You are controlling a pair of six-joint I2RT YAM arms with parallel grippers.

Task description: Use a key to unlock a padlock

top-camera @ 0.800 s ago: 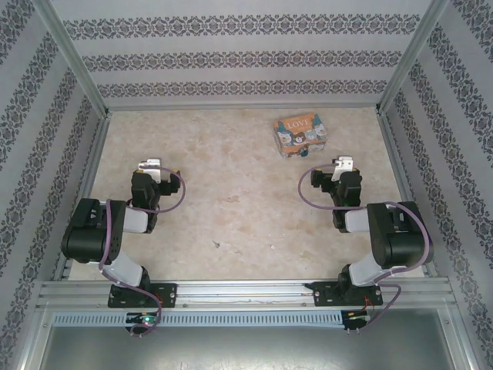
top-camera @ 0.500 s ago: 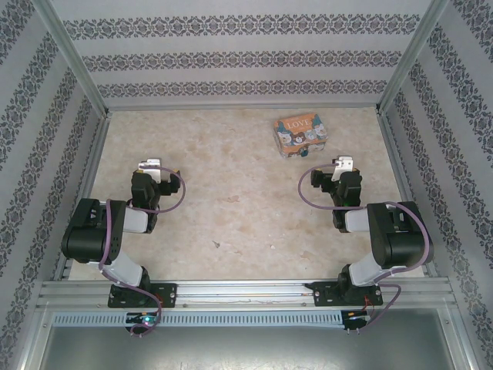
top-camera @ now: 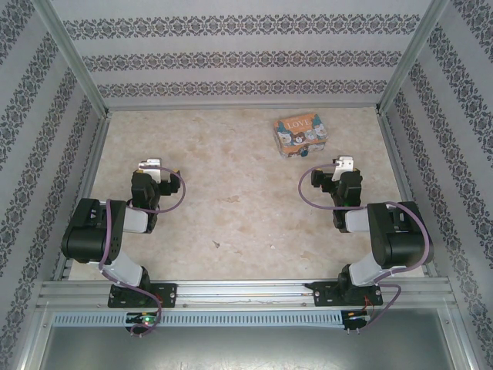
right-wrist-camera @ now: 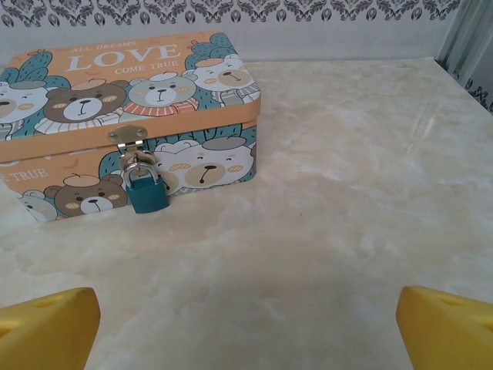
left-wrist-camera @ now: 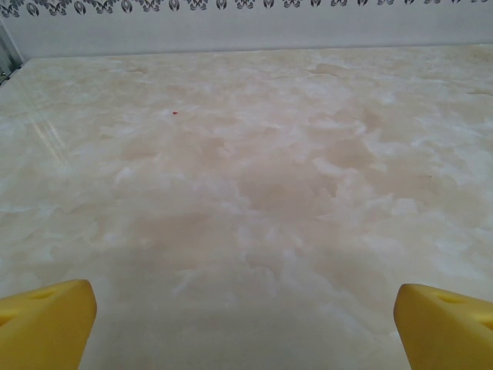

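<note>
A tiny teal-blue padlock (right-wrist-camera: 146, 193) with a silver shackle hangs from the metal hasp on the front of a rectangular "LOVE" tin (right-wrist-camera: 131, 116) printed with cartoon bears. In the top view the tin (top-camera: 300, 135) stands on the table at the back right. My right gripper (right-wrist-camera: 246, 327) is open and empty, a little in front of the tin, and its yellow fingertips (right-wrist-camera: 46, 327) stand wide apart. In the top view the right gripper (top-camera: 343, 163) sits just near and right of the tin. My left gripper (left-wrist-camera: 246, 327) is open over bare table, at the left (top-camera: 149, 165). The key is out of view.
The marbled beige table (top-camera: 231, 185) is boxed in by patterned walls and aluminium posts (top-camera: 73, 58). A metal rail (top-camera: 246, 293) with both arm bases runs along the near edge. Open floor lies between the two arms.
</note>
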